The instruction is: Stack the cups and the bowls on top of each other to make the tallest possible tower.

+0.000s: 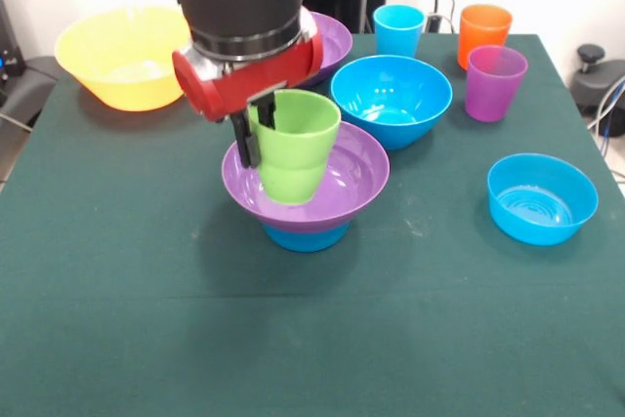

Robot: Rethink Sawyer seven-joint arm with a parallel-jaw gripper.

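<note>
Gripper (pixel 256 129) is clamped on the green cup's (pixel 293 148) rim, one finger inside, one outside, w/ cup upright over the purple bowl (pixel 356 178) atop a small blue bowl (pixel 308 237). Cup looks light, stiff, glossy, prob. slippery; rim pinch suits it. No labels or writing readable.

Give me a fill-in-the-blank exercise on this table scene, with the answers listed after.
1. The gripper grips the rim of the ____ cup.
2. That cup hangs over a purple bowl that sits on a small ____ bowl.
3. The orange cup stands behind the ____ cup.
4. The yellow bowl holds ____ cups.

Answers: green; blue; purple; no
</note>
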